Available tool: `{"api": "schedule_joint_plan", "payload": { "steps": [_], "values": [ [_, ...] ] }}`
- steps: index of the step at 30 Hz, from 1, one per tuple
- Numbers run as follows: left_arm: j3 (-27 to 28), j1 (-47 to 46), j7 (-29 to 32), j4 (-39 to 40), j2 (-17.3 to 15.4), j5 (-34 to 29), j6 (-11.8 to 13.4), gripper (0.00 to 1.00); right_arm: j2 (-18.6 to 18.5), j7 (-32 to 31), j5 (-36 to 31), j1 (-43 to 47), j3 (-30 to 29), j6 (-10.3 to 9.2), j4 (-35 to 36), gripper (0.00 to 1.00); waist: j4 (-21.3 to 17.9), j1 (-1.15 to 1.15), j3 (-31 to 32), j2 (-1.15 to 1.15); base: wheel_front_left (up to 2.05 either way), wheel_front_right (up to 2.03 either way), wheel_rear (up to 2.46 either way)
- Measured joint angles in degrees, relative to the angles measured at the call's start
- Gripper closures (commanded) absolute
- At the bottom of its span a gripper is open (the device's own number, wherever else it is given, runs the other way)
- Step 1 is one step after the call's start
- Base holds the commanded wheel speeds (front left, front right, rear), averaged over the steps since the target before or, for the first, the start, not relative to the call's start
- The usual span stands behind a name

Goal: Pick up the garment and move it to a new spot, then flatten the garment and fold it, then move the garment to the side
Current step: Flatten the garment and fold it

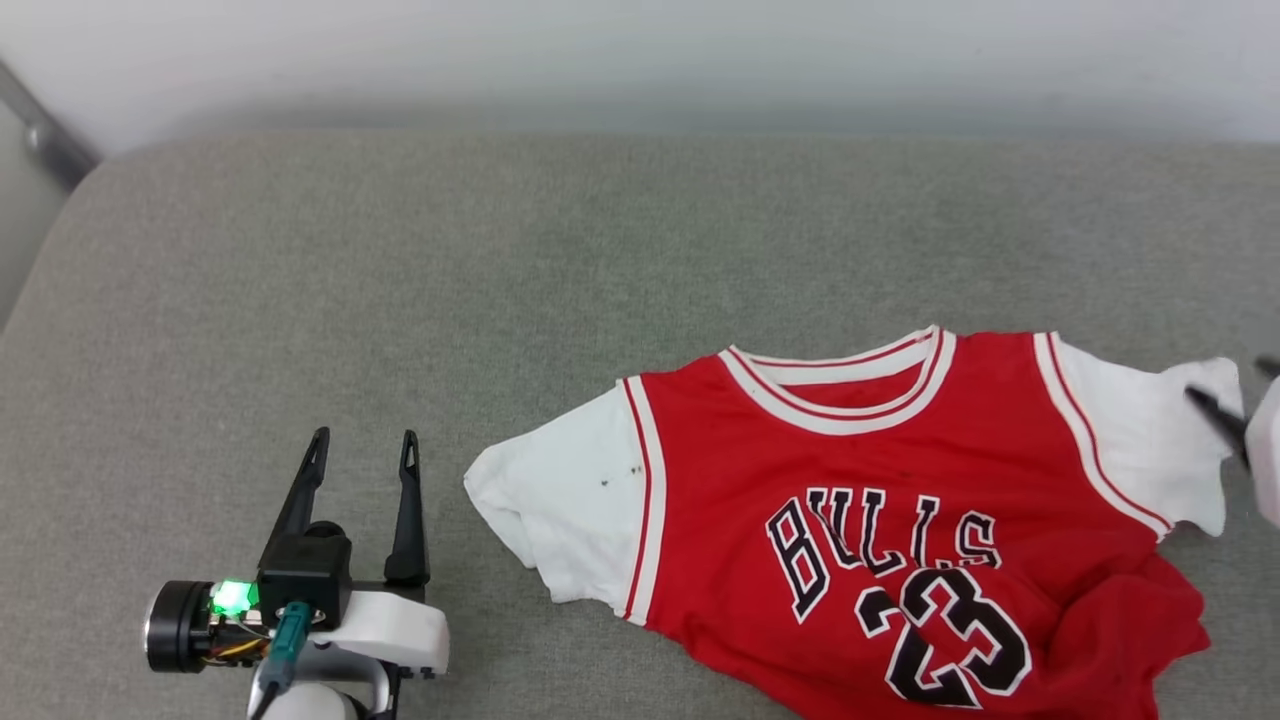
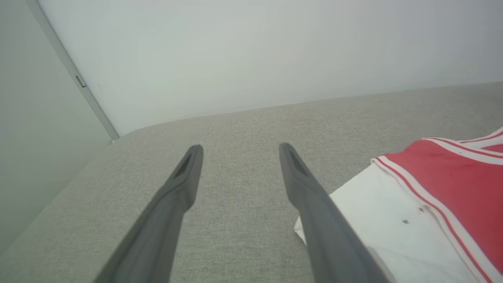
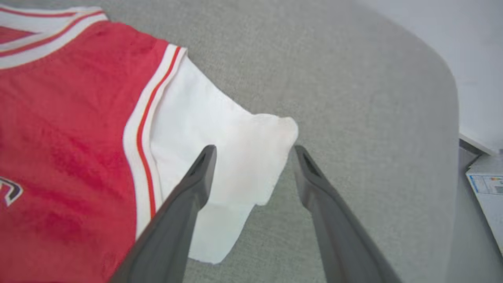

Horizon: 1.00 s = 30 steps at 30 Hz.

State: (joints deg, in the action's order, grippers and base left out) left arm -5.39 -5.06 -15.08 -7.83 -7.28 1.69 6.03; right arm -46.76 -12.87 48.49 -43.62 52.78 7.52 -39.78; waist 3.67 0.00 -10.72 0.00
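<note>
Cushion [image 1: 400,250], grey fabric, bears the garment [image 1: 880,450] lying chest-up toward four o'clock in the head view. The left gripper [image 1: 365,440], at eight o'clock, is spread and empty. The right gripper [image 3: 253,151] is spread about the white sleeve [image 3: 235,129], gripping nothing.

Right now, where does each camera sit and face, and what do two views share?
Head view: on the head, looking forward-down at the bright red soft jersey T-shirt with white sleeves on the grey fabric cushion; left gripper lower left, right gripper right edge.
Left wrist view: from that wrist, along open fingers, toward the wall.
Right wrist view: from that wrist, down onto the other sleeve between open fingers.
Shared, head and left wrist: the dark-specked sleeve.
</note>
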Motion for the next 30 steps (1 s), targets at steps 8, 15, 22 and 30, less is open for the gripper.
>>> {"api": "schedule_joint_plan", "payload": {
  "steps": [8, 15, 22, 30],
  "values": [
    [1.5, -4.2, 0.0, -4.4, -4.8, 0.8, -3.4, 0.00, 3.4, 20.3, -6.5, 1.8, -13.0, 0.00, 0.3, 0.00, -1.9, 0.00, 4.0, 0.00, 0.00, 0.00, 0.00],
    [0.0, -12.1, 7.3, -6.3, -10.0, 1.1, -9.3, 0.00, 9.7, 27.6, -18.6, 8.7, -29.7, 0.00, 7.3, 0.00, -3.5, 0.00, 4.8, 0.00, 0.00, 0.00, 0.00],
    [-4.4, -20.6, 18.6, -6.6, -14.4, 4.8, -13.0, 0.00, 23.5, 27.9, -33.1, 24.2, -49.2, 0.00, 26.6, 0.00, -3.8, 0.00, 4.5, 0.00, 0.00, 0.00, 0.00],
    [-19.1, -28.4, 39.4, -5.1, -20.9, 20.5, -13.4, 0.00, 35.9, 27.0, -39.3, 38.3, -54.6, 0.00, 41.3, 0.00, -3.6, 0.00, 3.0, 0.00, 0.00, 0.00, 0.00]
  ]
}}
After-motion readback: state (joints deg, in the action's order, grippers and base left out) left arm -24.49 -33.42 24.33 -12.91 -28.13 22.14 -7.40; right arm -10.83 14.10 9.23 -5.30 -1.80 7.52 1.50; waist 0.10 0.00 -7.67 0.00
